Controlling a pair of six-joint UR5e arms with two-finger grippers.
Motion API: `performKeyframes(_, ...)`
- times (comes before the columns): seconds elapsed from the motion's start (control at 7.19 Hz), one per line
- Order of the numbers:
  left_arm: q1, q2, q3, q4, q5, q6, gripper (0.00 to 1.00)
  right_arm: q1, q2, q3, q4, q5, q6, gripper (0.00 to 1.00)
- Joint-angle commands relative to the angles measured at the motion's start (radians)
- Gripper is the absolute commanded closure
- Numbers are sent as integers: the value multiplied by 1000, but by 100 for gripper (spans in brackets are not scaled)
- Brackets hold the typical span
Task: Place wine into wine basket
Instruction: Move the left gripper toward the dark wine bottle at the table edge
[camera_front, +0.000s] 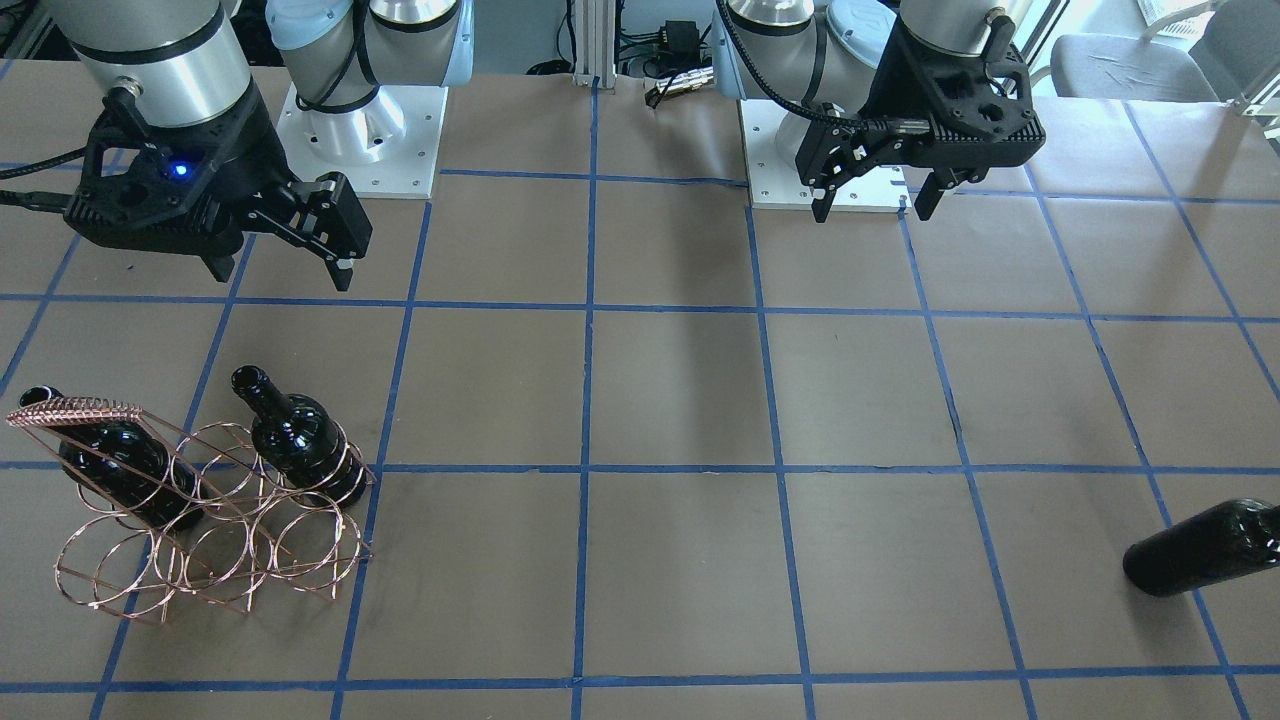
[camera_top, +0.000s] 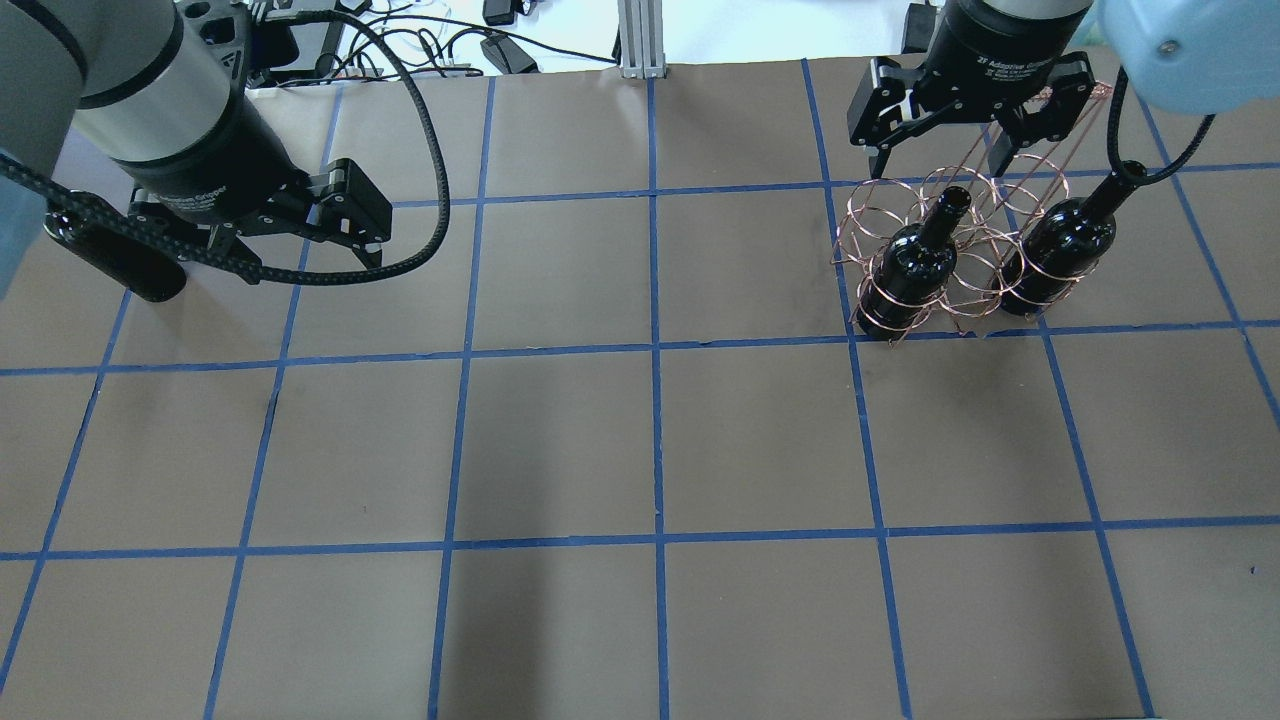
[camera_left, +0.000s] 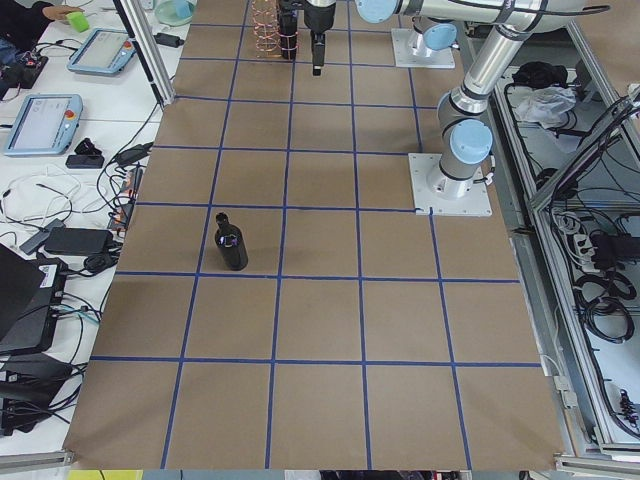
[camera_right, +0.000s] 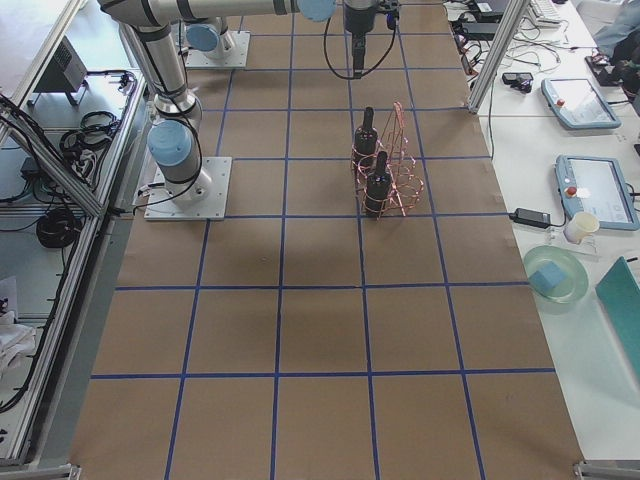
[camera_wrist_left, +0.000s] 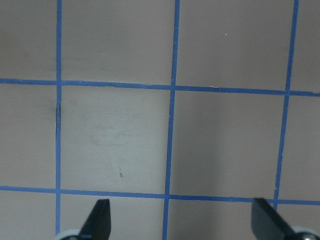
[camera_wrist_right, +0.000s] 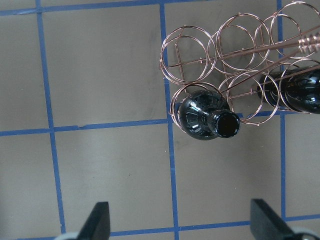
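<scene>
The copper wire wine basket (camera_front: 215, 500) stands on the table and holds two dark wine bottles upright in its rings (camera_front: 300, 440) (camera_front: 120, 462). It also shows in the overhead view (camera_top: 965, 262) and the right wrist view (camera_wrist_right: 235, 52), with one bottle mouth (camera_wrist_right: 227, 123) seen from above. A third wine bottle (camera_front: 1200, 548) stands alone at the other end of the table (camera_left: 233, 243), partly under my left arm (camera_top: 115, 262). My left gripper (camera_front: 873, 205) (camera_wrist_left: 182, 220) is open and empty above bare table. My right gripper (camera_front: 280, 270) (camera_top: 940, 165) (camera_wrist_right: 182, 220) is open and empty, above and just beside the basket.
The brown table carries a grid of blue tape lines (camera_top: 655, 350). The arm bases (camera_front: 360, 140) (camera_front: 830, 170) stand at the robot's edge of the table. Tablets and cables lie on side benches (camera_left: 40, 120) beyond the table's edge.
</scene>
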Motion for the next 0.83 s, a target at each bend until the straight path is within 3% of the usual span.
performKeyframes(0.0, 2, 2, 0, -12, 5, 0, 0, 0, 0, 0, -2, 1, 0, 0)
performKeyframes(0.7, 17, -1, 2, -2, 2, 3, 0, 0, 1, 1, -5, 4, -2, 0)
